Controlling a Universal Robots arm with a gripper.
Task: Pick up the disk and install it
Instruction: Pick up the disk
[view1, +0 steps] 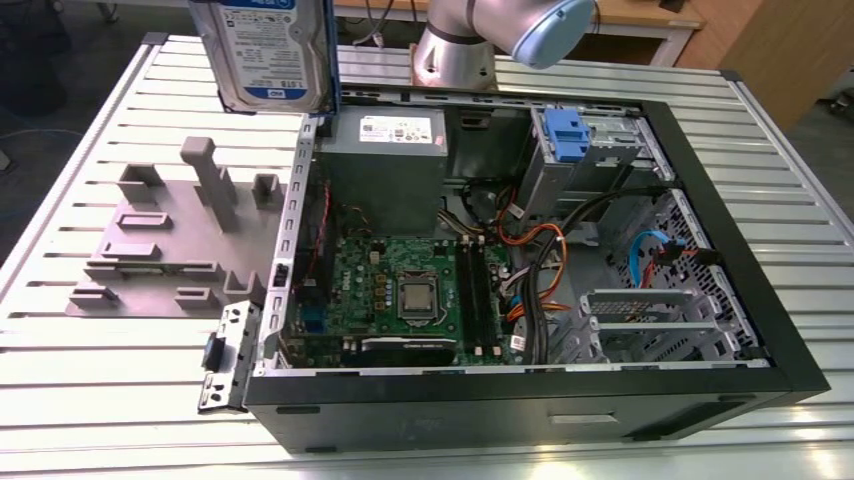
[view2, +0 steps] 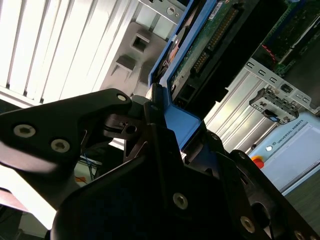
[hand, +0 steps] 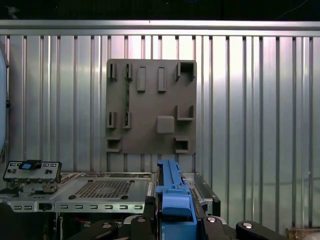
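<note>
A slatted metal desk carried one open computer case and, just beside it on the exterior view's left, one grey holder plate. One disk hung in the air near the case's wall on the plate's side (label face toward the exterior view). The second wrist view gave its green circuit-board side instead. There the hand was clamped tight on the disk's blue rail. One blue latch sat inside the case.

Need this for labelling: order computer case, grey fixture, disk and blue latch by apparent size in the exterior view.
computer case
grey fixture
disk, cropped by the frame and raised, so unsure
blue latch
</note>
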